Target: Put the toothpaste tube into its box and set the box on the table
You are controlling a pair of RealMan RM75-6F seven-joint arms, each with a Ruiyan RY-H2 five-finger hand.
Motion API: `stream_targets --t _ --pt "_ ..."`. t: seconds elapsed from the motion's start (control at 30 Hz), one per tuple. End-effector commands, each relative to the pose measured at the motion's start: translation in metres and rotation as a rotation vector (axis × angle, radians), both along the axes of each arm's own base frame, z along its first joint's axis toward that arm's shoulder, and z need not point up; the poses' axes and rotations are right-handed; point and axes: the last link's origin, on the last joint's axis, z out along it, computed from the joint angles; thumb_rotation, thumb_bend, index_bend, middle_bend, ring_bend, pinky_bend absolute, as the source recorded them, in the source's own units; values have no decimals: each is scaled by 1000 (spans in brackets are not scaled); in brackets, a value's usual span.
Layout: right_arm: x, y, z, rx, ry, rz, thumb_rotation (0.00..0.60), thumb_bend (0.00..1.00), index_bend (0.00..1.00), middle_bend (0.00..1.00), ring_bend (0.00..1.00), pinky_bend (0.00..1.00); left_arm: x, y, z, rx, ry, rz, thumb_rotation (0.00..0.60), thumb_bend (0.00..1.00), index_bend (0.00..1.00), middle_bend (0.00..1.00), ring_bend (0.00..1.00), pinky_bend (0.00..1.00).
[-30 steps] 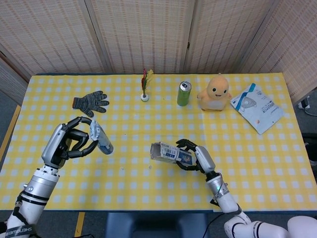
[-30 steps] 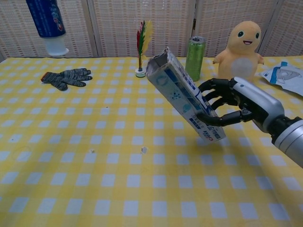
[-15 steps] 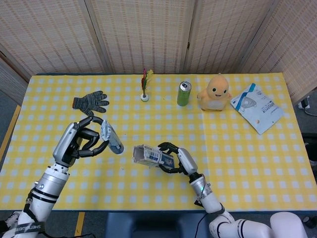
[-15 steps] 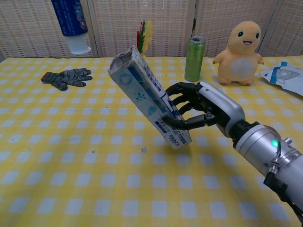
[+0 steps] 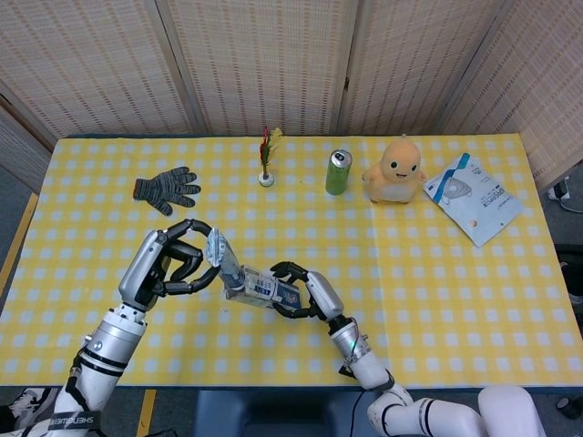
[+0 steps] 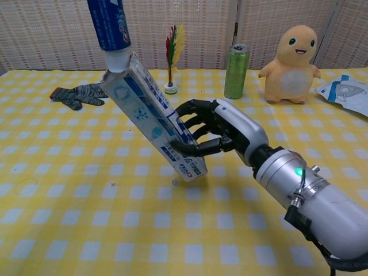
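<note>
My right hand (image 5: 305,289) (image 6: 215,129) grips the white and blue toothpaste box (image 5: 266,288) (image 6: 154,118) by its lower end, tilted, its open mouth pointing up and to the left. The blue toothpaste tube (image 5: 221,257) (image 6: 110,29) hangs cap down in my left hand (image 5: 168,264), and its white cap sits right at the box's open mouth. In the chest view the left hand itself is out of frame; only the tube shows at the top.
At the back of the yellow checked table (image 5: 437,273) lie a grey glove (image 5: 167,187), a feathered shuttlecock (image 5: 266,159), a green can (image 5: 338,172), a yellow plush toy (image 5: 396,170) and a white packet (image 5: 473,197).
Both hands have moved towards each other. The box went left and the tube went right, so the tube's cap now meets the box's open mouth.
</note>
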Motion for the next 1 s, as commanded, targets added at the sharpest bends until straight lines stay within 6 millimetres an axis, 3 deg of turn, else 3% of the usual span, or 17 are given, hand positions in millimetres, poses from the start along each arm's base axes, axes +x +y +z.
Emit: stream_targets --t 0.03,0.53,1.0 --pt "1 -1 -2 4 -8 -4 600 309 406 296 316 387 1 0 0 4 -9 -1 600 399 784 1000 1000 1000" --pt "16 1 3 17 -144 -13 600 309 406 296 316 388 2 0 -2 24 -39 25 600 402 785 1000 1000 1000" --pt "26 6 21 -19 -233 3 600 309 407 296 315 388 -2 -3 -2 42 -35 27 600 405 785 1000 1000 1000"
